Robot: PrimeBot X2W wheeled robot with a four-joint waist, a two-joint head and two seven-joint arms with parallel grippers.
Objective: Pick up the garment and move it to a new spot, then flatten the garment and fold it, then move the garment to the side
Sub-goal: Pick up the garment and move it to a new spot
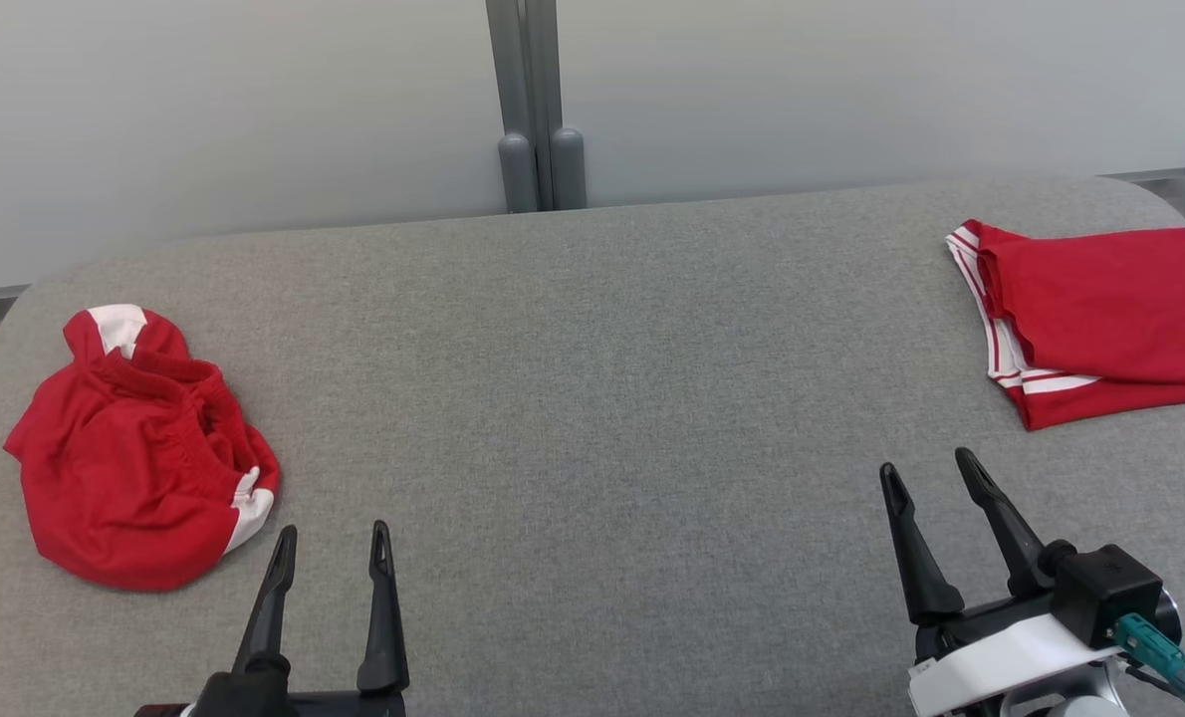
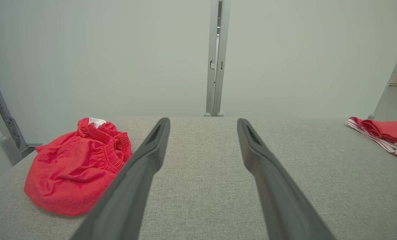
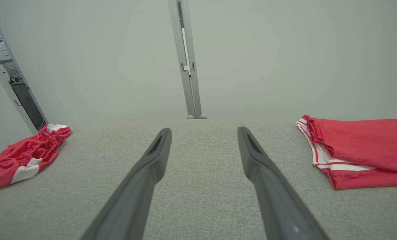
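A crumpled red garment [image 1: 139, 453] with white patches and an elastic waistband lies in a heap at the left of the grey padded table [image 1: 592, 398]. It appears again as the red heap [image 2: 76, 166] in the left wrist view and as a small heap [image 3: 25, 155] far left in the right wrist view. My left gripper [image 1: 334, 543] stands open just right of the heap, near the front edge, holding nothing. My right gripper [image 1: 931, 468] is open at the lower right, empty, below a folded red garment [image 1: 1100, 319].
The folded red garment [image 3: 358, 151] with white stripes lies flat at the table's right edge, also seen as a red fold [image 2: 385, 135]. Pale wall panels with a grey post [image 1: 538, 110] stand behind the table. The table's corners are rounded.
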